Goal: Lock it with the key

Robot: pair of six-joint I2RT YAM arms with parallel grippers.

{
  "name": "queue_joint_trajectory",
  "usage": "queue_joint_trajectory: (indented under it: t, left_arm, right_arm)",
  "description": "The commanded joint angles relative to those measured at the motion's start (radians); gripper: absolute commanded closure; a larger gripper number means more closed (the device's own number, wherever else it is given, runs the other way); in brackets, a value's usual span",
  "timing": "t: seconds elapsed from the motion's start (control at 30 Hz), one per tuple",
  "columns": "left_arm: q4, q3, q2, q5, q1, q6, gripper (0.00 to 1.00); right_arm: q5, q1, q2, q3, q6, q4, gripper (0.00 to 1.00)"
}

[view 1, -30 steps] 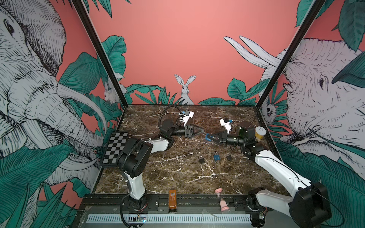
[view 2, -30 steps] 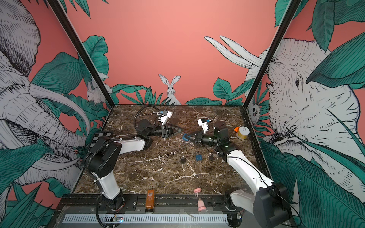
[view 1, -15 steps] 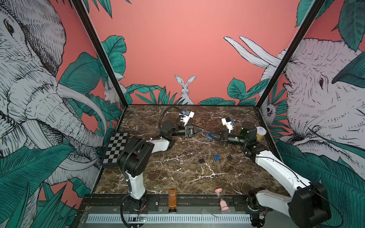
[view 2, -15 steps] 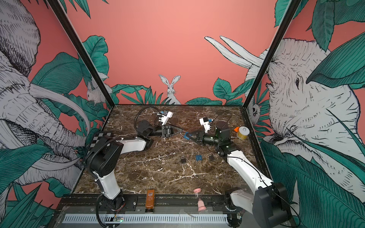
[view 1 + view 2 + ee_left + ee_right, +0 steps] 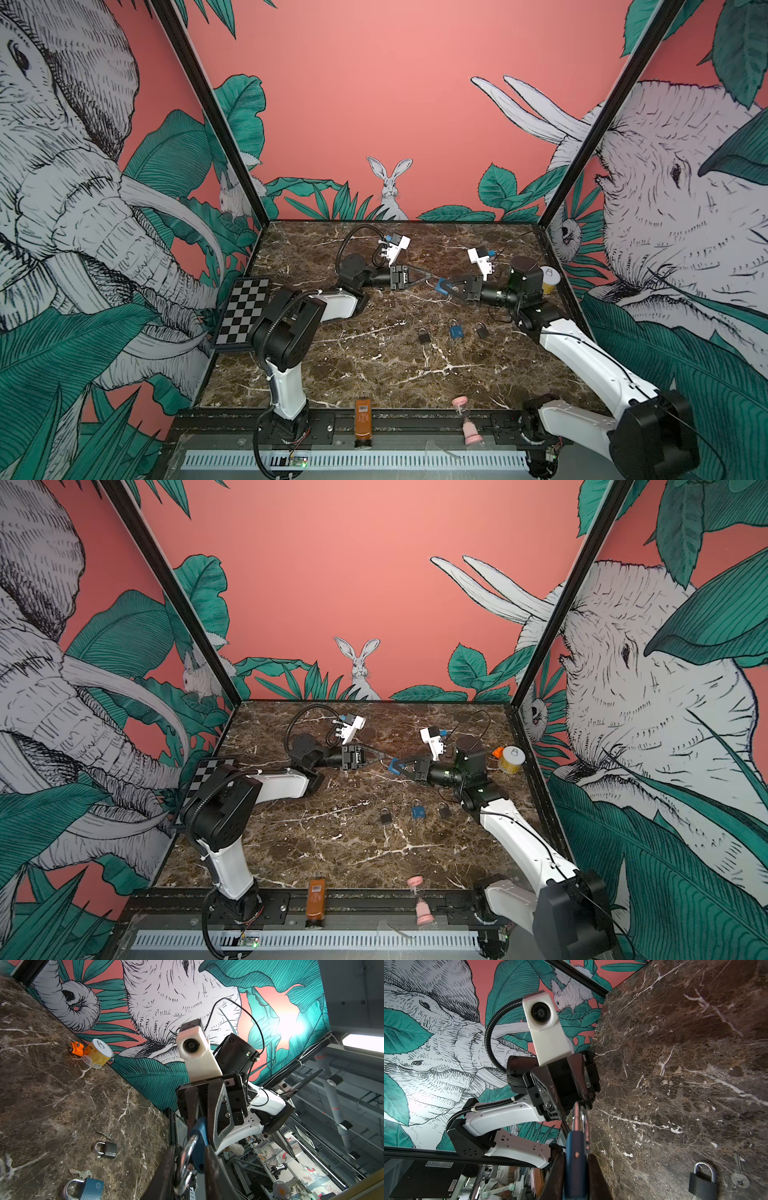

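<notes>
The left gripper (image 5: 429, 279), beside the right gripper (image 5: 443, 286) a second ago, is still there, and its jaws, wide before, are narrowed about the shackle (image 5: 183, 1161) of the blue padlock (image 5: 574, 1159); a firm grip cannot be confirmed. The padlock's body is clamped in the right jaws, above the surface (image 5: 374, 374), toward its far edge. A key (image 5: 739, 1178) is laid beside a black padlock (image 5: 703, 1183) on it.

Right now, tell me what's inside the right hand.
The right hand clamps a blue padlock by its body. The shackle sticks out into the left hand. The keyhole is covered.
</notes>
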Motion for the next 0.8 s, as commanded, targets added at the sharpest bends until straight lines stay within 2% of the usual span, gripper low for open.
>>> queue_joint_trajectory:
  t: [0.0, 0.43, 0.6, 0.7, 0.77]
  left_arm:
    - [0.031, 0.013, -0.006, 0.023, -0.014, -0.004, 0.76]
    - [0.01, 0.007, -0.024, 0.021, -0.022, 0.003, 0.85]
    - [-0.019, 0.017, -0.067, 0.001, -0.042, -0.034, 1.0]
    - [-0.151, 0.012, -0.122, -0.006, -0.066, 0.049, 1.0]
    - [-0.313, 0.009, -0.174, -0.006, -0.087, 0.164, 1.0]
  right_arm:
    - [0.011, -0.003, -0.028, 0.015, -0.03, 0.048, 1.0]
    - [0.029, -0.002, -0.054, 0.022, -0.08, 0.002, 1.0]
    - [0.073, -0.002, -0.076, 0.026, -0.19, -0.097, 1.0]
    - [0.099, -0.003, -0.091, 0.022, -0.233, -0.121, 1.0]
    - [0.108, -0.003, -0.097, 0.016, -0.23, -0.105, 1.0]
